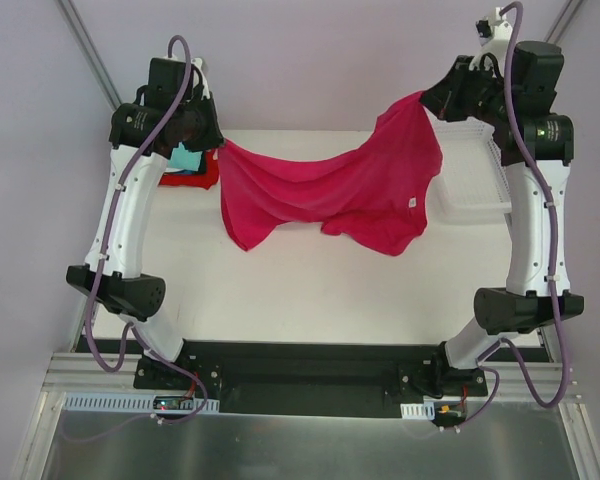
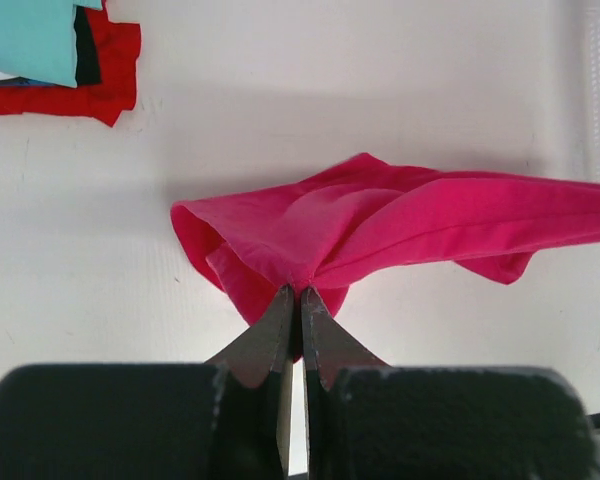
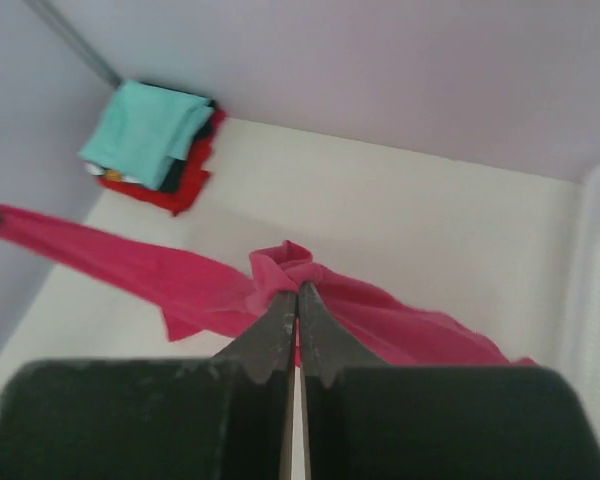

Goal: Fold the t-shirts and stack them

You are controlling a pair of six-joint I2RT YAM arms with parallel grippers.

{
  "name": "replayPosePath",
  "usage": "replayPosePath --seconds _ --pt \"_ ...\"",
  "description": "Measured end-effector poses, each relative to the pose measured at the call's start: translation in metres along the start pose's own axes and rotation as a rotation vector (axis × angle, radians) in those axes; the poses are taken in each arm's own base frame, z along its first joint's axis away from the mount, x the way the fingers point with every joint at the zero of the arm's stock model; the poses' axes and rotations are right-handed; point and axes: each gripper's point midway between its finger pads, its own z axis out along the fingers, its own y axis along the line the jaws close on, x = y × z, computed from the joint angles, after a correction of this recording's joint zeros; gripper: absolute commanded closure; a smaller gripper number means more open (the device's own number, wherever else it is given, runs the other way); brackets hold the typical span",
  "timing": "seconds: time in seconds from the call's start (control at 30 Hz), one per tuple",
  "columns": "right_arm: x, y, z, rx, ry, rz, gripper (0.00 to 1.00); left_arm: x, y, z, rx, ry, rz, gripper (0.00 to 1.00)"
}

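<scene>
A large magenta-pink t-shirt (image 1: 330, 195) hangs stretched between both grippers above the white table, sagging in the middle. My left gripper (image 1: 212, 148) is shut on its left corner; in the left wrist view the gripper (image 2: 300, 292) pinches bunched pink cloth (image 2: 380, 225). My right gripper (image 1: 430, 100) is shut on the right corner, raised higher; in the right wrist view the gripper (image 3: 298, 288) clamps a pink fold (image 3: 280, 265). A stack of folded t-shirts (image 1: 185, 165), teal (image 3: 150, 130) on top of dark and red ones (image 2: 105, 85), lies at the table's back left, partly hidden under the left arm.
A white mesh basket (image 1: 470, 170) stands at the back right of the table, beside the right arm. The table's front edge meets a black rail (image 1: 310, 365) holding both arm bases. Grey walls close in at the back and sides.
</scene>
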Motion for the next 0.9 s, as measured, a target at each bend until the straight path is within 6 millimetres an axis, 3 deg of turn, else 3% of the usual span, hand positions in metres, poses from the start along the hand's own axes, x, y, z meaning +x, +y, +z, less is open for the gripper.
replayPosePath --seconds 0.2,0.3,0.4,0.57,0.73,0.9 --pt "-0.013 0.070 -0.017 -0.387 -0.025 0.083 0.99 -0.004 0.010 0.006 -0.025 0.012 -0.014 1.00" --pt "-0.029 0.087 -0.038 -0.507 -0.074 0.107 0.99 -0.002 0.018 0.008 -0.045 0.027 -0.027 1.00" --pt "-0.042 0.088 -0.061 -0.532 -0.130 0.093 0.99 -0.001 0.029 0.009 -0.069 0.036 -0.043 1.00" --pt "-0.049 0.074 -0.088 -0.464 -0.192 0.076 0.99 -0.003 0.057 0.005 -0.121 0.032 -0.087 1.00" --pt "-0.050 0.059 -0.086 -0.415 -0.203 0.092 0.99 -0.006 0.076 -0.013 -0.156 0.003 -0.127 1.00" --pt "-0.051 0.047 -0.079 -0.381 -0.203 0.120 0.99 -0.016 0.076 -0.031 -0.153 -0.042 -0.134 1.00"
